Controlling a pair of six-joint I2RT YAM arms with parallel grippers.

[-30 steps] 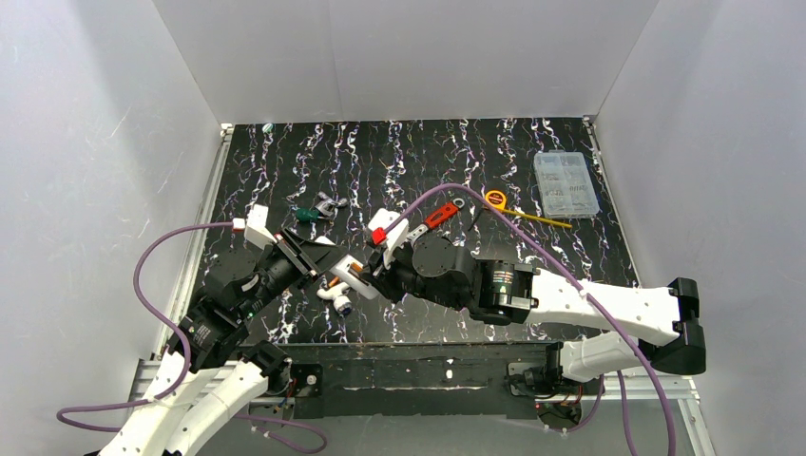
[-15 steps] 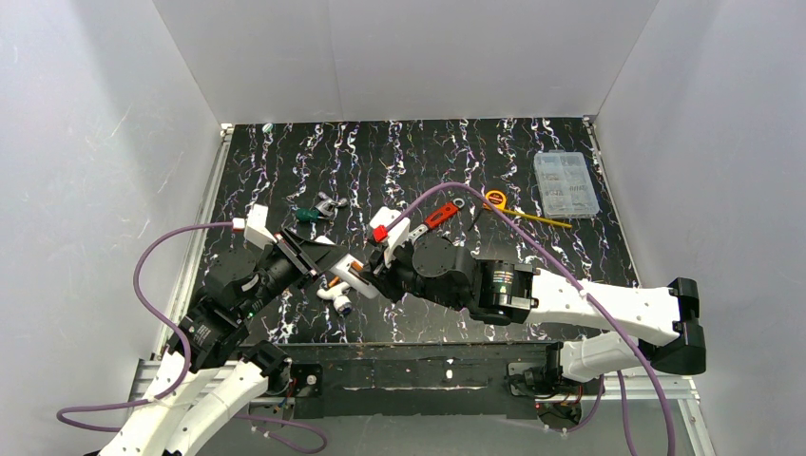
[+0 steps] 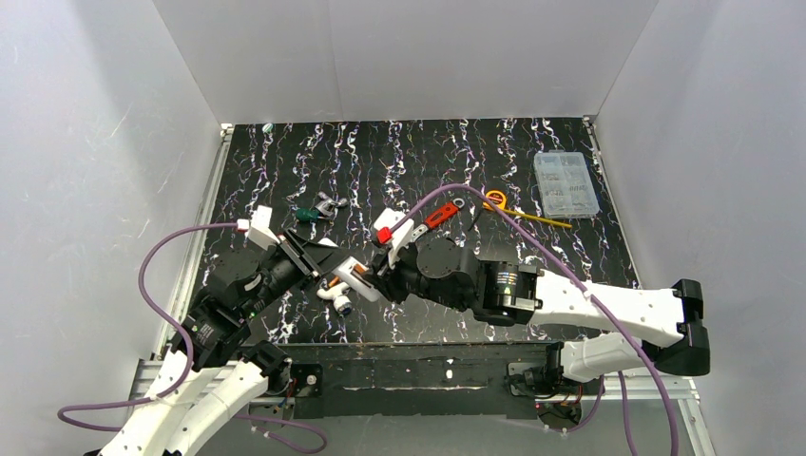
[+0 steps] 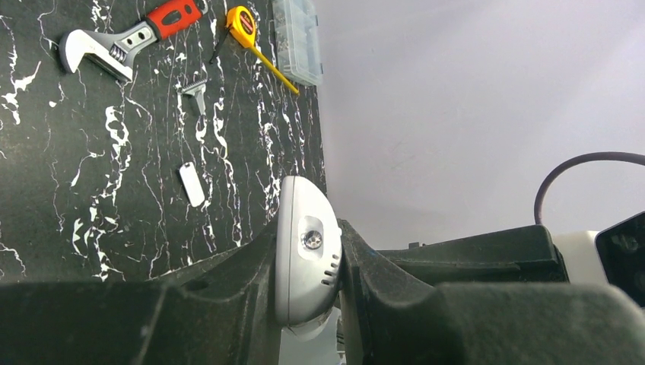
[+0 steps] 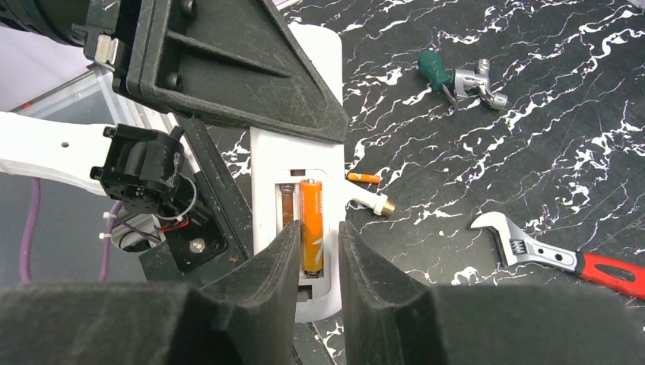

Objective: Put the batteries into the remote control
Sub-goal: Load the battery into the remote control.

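Now the slim white rectangular remote control is pinched endwise in the left gripper, its jaws closed on it, with a thin orange cylindrical battery lying in its recess. The right gripper has its jaws narrowly parted, flanking that battery.

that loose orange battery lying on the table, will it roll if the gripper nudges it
Probably. The small orange cylindrical battery lies on its side on the flat black marbled table, so a sideways nudge should roll it. The white tube-shaped tool close beside it may stop it one way.
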